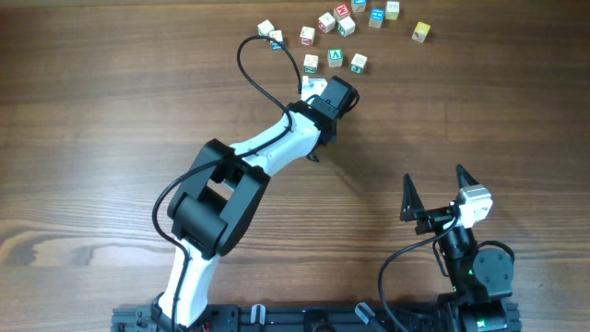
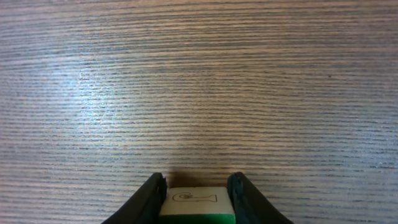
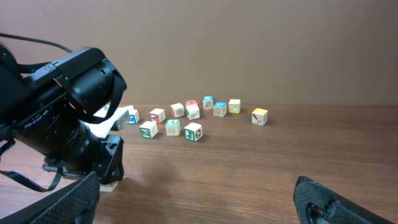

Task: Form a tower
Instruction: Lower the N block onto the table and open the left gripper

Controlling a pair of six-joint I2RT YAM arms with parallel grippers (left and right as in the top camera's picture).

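**Desk:** What has the left tool (image 2: 196,185) got?

**Photographer:** Its 2 fingers are closed tight on 1 whitish cube (image 2: 196,203). The cube shows a thin line drawing on its upper face and a green band along its near edge. The tool is low over the wood-grain surface (image 1: 111,111), as the right wrist view shows. Whether the cube touches the wood I cannot tell.

**Desk:** And the tower?

**Photographer:** I cannot pick out a stack of 2 in any view. The held cube is the only one between fingers. Just beyond the tool lie 3 single cubes in a row: 1 at the left (image 1: 311,63), 1 in the middle with a green face (image 1: 335,59), 1 at the right (image 1: 358,63).

**Desk:** Farther out?

**Photographer:** More loose cubes are scattered along the far edge, among them a red-marked cube (image 1: 342,11) and a yellow cube (image 1: 420,32) off to the right. A black cable (image 1: 251,65) loops from the left arm toward the cubes on the left.

**Desk:** The right tool (image 1: 436,189)?

**Photographer:** Spread wide with nothing between its fingers. It stands at the near side of the surface, well apart from every cube and facing them.
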